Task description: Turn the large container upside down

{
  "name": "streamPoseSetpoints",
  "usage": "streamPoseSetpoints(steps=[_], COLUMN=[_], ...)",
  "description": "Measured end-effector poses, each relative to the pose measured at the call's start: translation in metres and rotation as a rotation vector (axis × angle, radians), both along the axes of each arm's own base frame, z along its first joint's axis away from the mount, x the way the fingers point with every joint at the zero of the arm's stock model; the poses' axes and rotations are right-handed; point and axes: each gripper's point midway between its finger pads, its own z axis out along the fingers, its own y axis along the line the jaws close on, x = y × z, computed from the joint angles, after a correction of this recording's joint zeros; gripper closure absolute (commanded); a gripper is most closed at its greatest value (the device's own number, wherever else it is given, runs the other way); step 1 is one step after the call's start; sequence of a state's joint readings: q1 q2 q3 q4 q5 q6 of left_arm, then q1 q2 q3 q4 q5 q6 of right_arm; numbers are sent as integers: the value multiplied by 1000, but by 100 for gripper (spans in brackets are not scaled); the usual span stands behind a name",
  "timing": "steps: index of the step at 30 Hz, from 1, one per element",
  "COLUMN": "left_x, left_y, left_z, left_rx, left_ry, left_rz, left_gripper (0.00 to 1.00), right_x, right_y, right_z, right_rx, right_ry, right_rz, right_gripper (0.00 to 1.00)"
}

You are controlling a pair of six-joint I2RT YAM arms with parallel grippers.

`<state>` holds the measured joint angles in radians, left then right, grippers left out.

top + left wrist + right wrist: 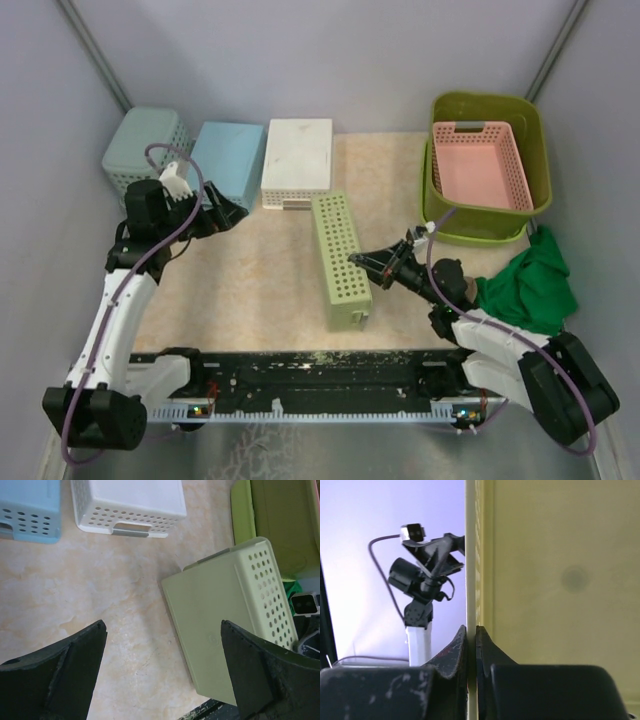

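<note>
A lime-green tub stands upright at the back right, with a pink basket (478, 165) inside it. Part of the tub also shows in the left wrist view (280, 525). My right gripper (362, 260) is shut on the wall of the large container, a pale green perforated basket (340, 260) that stands on its side mid-table. The right wrist view shows the jaws (471, 630) pinching that thin wall (560, 580). My left gripper (225, 213) is open and empty above the table at the left (163, 625), apart from the tub.
A white basket (297, 160), a blue basket (228, 160) and a grey-green basket (145, 150) lie upside down along the back left. A green cloth (528, 282) lies in front of the tub, beside my right arm. Walls enclose the table on both sides.
</note>
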<state>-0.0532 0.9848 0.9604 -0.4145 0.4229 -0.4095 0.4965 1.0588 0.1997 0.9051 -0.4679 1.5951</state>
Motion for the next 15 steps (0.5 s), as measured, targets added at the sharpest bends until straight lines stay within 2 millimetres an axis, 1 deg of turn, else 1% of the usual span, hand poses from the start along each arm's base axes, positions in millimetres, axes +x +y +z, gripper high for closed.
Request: streamPoseSetpoints(steps=[2, 3, 4, 5, 7, 9, 11, 12, 15], left_x=[1, 1, 2, 3, 3, -2, -6, -8, -14], left_y=[-11, -16, -24, -34, -53, -76, -92, -100, -119], left_z=[-7, -11, -16, -21, -29, -36, -40, -42, -50], left_rx=[10, 16, 27, 42, 70, 95, 105, 109, 118], left_ry=[15, 27, 42, 59, 80, 97, 106, 111, 127], left_rz=[-48, -70, -98, -133, -191, -261, -309, -333, -391], left_gripper=[0, 0, 0, 0, 0, 0, 0, 0, 0], right_x=[-5, -6, -8, -9, -10, -10, -10, -9, -9], right_y=[-8, -12, -16, -21, -30, -39, -48, -53, -69], right_z=[8, 7, 4, 0, -2, -5, -10, -15, -35], right_rx=[44, 50, 53, 52, 49, 32, -1, -27, -116], right_ry=[-11, -6, 5, 17, 26, 32, 39, 46, 87], right_rz=[-31, -48, -67, -86, -124, -166, -211, -239, -319], right_gripper=[100, 100, 97, 90, 79, 67, 56, 51, 45])
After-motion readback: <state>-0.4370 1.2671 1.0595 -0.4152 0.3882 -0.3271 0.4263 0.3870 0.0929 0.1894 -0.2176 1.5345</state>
